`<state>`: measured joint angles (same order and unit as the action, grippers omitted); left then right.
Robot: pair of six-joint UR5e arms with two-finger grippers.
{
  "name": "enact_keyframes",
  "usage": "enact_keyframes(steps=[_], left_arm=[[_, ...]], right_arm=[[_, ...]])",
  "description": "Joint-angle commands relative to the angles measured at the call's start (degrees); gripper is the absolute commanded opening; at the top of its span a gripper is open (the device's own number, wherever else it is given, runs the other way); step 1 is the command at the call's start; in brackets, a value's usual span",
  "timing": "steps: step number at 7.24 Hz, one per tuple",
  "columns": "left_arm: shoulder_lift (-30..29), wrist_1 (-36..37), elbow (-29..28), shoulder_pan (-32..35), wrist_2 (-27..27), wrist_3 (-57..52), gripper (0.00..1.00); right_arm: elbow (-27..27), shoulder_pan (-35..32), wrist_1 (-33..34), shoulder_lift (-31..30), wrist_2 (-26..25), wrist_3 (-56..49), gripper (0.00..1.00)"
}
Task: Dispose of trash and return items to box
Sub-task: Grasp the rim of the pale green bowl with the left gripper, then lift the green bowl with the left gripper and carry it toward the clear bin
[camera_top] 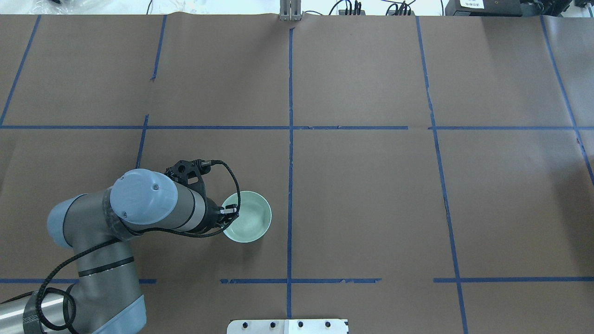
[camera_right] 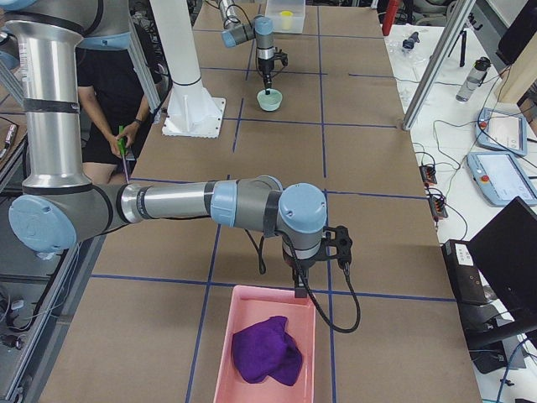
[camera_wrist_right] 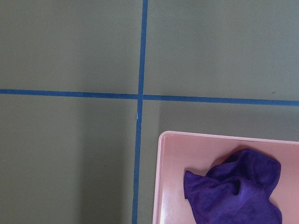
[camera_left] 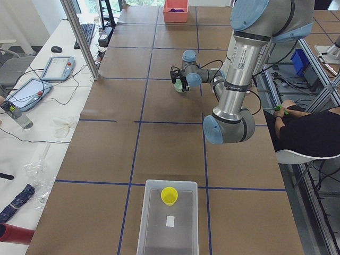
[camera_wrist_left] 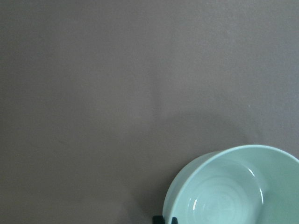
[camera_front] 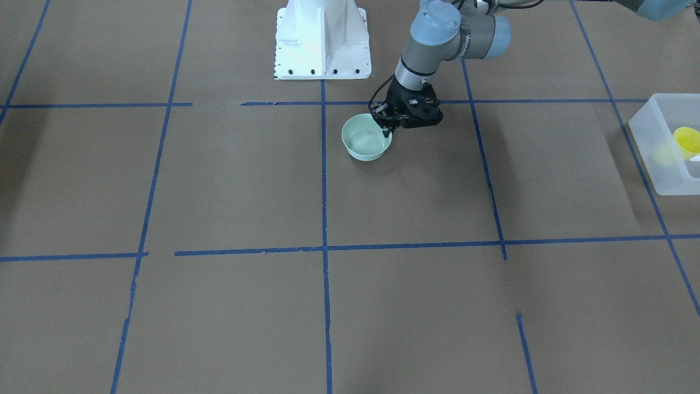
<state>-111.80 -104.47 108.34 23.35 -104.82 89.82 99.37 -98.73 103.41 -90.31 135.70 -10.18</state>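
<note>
A table covered in brown paper and crossed by blue tape lines is filling every view. Close to the white robot base, the left gripper is pointing straight down at a pale green bowl, its jaws drawn narrow and pinching the bowl's rim. Whether the bowl is resting on the paper or hanging just above it cannot be told. Well apart, at the table's end on the robot's left, the translucent box is sitting with the yellow cup lying inside it, near a small white card. At the opposite end, the right gripper is hanging over the edge of a pink tray that is holding a crumpled purple cloth. Its jaws cannot be judged wide or narrow.
</note>
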Motion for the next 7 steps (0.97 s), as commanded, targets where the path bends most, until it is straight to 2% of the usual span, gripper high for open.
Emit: enact_keyframes(steps=[1, 2, 4, 5, 7], left_arm=[[-0.17, 10.28, 7.55, 7.18, -5.11, -0.78, 0.0], [-0.08, 12.52, 9.67, 11.58, -6.35, -4.09, 0.0], [0.62, 13.33, 9.87, 18.62, -10.03, -13.4, 0.0], [0.8, 14.81, 9.7, 21.44, -11.88, -17.44, 0.0], [0.89, 18.49, 9.78, 26.62, -12.16, -26.04, 0.0]], right_arm=[[0.82, 5.72, -0.22, -0.13, -0.09, 6.84, 1.0], [0.82, 6.87, -0.48, -0.21, -0.26, 6.5, 1.0], [-0.23, 7.58, -5.48, -0.39, -0.61, 6.66, 1.0], [-1.19, 8.02, -5.67, -0.22, -0.61, 6.76, 1.0], [-2.16, 8.03, -6.46, -0.13, -0.44, 6.76, 1.0]])
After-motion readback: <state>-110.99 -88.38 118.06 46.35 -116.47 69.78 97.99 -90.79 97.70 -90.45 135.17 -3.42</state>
